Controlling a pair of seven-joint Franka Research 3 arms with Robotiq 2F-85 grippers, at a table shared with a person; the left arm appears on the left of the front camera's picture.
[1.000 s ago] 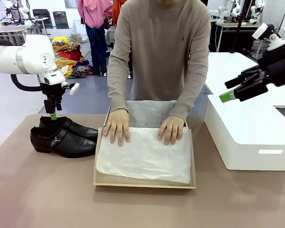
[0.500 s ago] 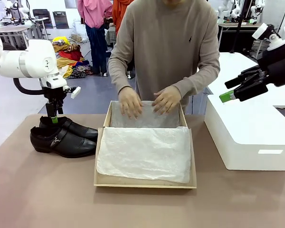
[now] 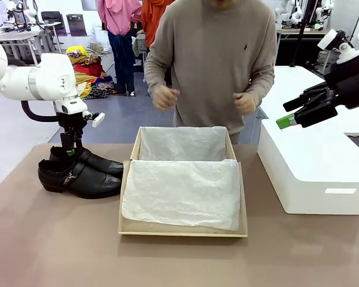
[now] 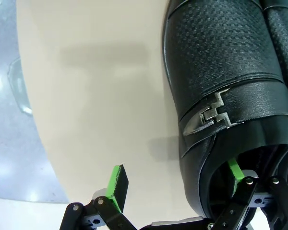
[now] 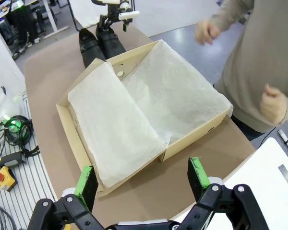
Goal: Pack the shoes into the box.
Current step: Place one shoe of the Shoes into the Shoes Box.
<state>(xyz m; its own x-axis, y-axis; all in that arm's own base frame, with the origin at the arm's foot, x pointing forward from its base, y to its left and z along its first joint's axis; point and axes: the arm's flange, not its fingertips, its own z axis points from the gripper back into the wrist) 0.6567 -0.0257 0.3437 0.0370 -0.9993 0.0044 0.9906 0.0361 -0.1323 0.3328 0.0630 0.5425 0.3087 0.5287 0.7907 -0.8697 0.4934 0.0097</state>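
The left claw [image 3: 70, 149] is released over the pair of glossy black leather buckle shoes [image 3: 81, 173] near the bench's [image 3: 48, 239] left edge, one green pad [image 4: 234, 171] inside a shoe's heel opening, the other outside it. The tan cardboard shoebox [image 3: 126, 179], lined with crinkled white tissue paper [image 3: 182, 192], lies open mid-bench below a person's raised hands [image 3: 165, 95]. The right claw [image 3: 287, 113] hangs released above the large smooth white box [image 3: 317, 173] at the right edge
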